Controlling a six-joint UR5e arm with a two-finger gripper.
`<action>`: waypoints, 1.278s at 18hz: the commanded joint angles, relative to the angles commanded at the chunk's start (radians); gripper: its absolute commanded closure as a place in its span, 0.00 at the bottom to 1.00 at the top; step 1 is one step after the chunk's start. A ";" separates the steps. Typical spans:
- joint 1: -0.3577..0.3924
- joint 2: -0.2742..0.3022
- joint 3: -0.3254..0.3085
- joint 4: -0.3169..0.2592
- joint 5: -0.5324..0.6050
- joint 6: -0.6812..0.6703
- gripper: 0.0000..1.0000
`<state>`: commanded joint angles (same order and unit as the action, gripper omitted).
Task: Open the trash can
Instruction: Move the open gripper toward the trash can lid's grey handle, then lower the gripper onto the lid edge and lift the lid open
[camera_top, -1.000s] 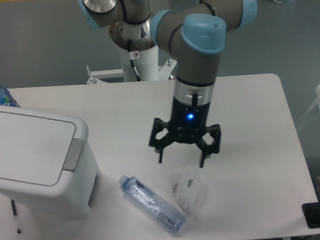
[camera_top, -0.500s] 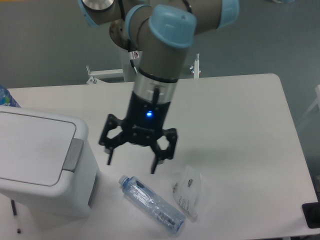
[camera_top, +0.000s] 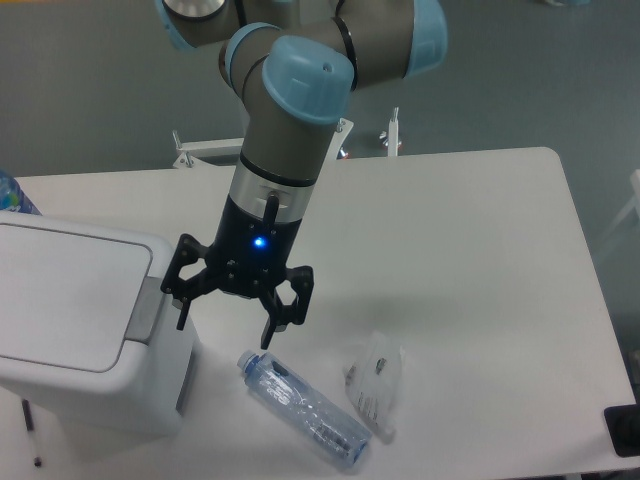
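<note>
A: How many things sit on the worktop (camera_top: 480, 230)?

B: Three that I can make out in full. One trash can (camera_top: 85, 325), one clear bottle (camera_top: 303, 407), and one small crumpled clear wrapper (camera_top: 375, 383). A sliver of something blue and clear shows at the far left edge, too cut off to name.

A: Where is the trash can?

B: At the front left corner of the worktop, big, white and boxy. Its flat lid (camera_top: 65, 295) lies down, closed, and the single grey push tab (camera_top: 146, 308) sits on the lid's right edge.

A: And the arm?

B: One arm (camera_top: 300, 90), reaching down from the back. Its gripper (camera_top: 222, 325) has two fingers spread wide apart, holding nothing. A blue light glows on the wrist above them.

A: How close is it to the bin?

B: The left fingertip (camera_top: 181, 318) hangs just beside the grey tab, at the bin's right edge; I cannot tell if it touches. The right fingertip (camera_top: 265, 338) is just above the bottle's cap end.

A: How does the bottle lie?

B: On its side, diagonal, cap toward the bin, the wrapper just to its right.
</note>
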<state>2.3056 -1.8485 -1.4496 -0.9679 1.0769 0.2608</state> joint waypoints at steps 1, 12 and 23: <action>-0.008 0.008 0.000 0.000 -0.002 0.000 0.00; -0.051 0.012 -0.008 0.011 0.006 -0.032 0.00; -0.051 0.014 -0.026 0.015 0.014 -0.025 0.00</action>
<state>2.2550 -1.8346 -1.4757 -0.9526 1.0907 0.2362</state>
